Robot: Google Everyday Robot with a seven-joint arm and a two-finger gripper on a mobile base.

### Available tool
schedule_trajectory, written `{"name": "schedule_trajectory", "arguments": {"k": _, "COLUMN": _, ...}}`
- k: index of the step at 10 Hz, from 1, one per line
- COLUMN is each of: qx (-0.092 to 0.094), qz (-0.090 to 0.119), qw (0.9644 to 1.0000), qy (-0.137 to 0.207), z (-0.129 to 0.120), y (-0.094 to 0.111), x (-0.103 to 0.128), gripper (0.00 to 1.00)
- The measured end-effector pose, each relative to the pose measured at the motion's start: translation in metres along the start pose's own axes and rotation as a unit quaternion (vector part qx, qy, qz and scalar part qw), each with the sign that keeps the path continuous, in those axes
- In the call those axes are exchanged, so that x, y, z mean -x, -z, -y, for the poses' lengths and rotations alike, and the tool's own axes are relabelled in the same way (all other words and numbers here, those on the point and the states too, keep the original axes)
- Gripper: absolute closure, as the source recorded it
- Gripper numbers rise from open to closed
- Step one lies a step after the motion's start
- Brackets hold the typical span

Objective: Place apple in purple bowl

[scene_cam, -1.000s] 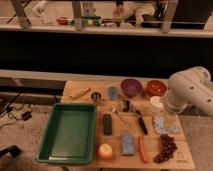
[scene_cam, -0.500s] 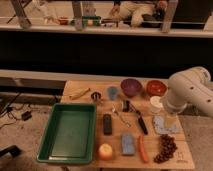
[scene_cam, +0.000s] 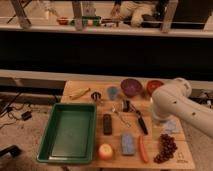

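The apple (scene_cam: 105, 151), small, yellow-orange with a reddish blush, sits on the wooden table (scene_cam: 82, 100) near its front edge, just right of the green tray. The dark purple bowl (scene_cam: 131, 87) stands at the back of the table, right of centre, with nothing visible in it. My white arm (scene_cam: 176, 106) reaches over the table's right side, near the red-orange bowl and well away from the apple. My gripper itself does not show; it is hidden behind the arm or out of the picture.
A green tray (scene_cam: 70, 132) fills the table's left half. A red-orange bowl (scene_cam: 154, 86) stands right of the purple bowl. Also here are a banana (scene_cam: 80, 93), blue cup (scene_cam: 113, 92), black remote (scene_cam: 107, 124), blue sponge (scene_cam: 128, 143), carrot (scene_cam: 143, 149) and grapes (scene_cam: 165, 148).
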State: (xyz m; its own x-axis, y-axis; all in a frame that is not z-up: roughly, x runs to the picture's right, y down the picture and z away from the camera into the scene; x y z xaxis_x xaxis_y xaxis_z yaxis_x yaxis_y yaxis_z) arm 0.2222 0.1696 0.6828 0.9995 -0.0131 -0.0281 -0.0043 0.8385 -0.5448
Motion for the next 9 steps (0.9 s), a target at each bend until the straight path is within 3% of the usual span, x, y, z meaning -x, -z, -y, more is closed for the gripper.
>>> {"name": "schedule_trajectory", "arguments": {"k": 9, "qx": 0.016, "qz": 0.042, "qw": 0.9959, "qy": 0.079, "z": -0.056, "y": -0.020, "x": 0.063, "gripper": 0.20}}
